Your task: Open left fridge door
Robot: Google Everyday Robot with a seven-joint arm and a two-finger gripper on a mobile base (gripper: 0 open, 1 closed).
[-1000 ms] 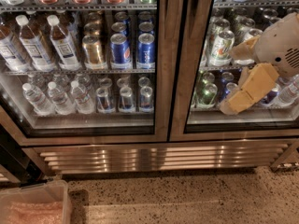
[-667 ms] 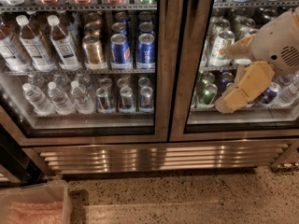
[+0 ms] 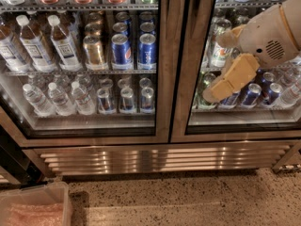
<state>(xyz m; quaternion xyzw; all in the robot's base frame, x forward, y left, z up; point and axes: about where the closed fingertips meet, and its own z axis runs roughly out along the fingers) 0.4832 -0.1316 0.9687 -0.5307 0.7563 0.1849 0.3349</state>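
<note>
The left fridge door (image 3: 163,79) is a tall glass pane in a brushed-steel frame and stands shut. Behind it are water bottles, tea bottles and blue and gold cans on wire shelves. My gripper (image 3: 217,66) hangs at the right, in front of the twin right door (image 3: 184,79), close to its left frame. Its tan fingers (image 3: 233,76) are spread apart and hold nothing. The white arm body (image 3: 270,36) reaches in from the right edge. No door handle shows.
A ribbed steel grille (image 3: 160,157) runs below both doors. A clear plastic bin (image 3: 33,206) sits on the speckled floor (image 3: 188,197) at bottom left. A dark upright edge (image 3: 14,159) stands at the far left.
My gripper has moved left and slightly up across the right door, toward the middle frame between the two doors. Both doors remain shut.
</note>
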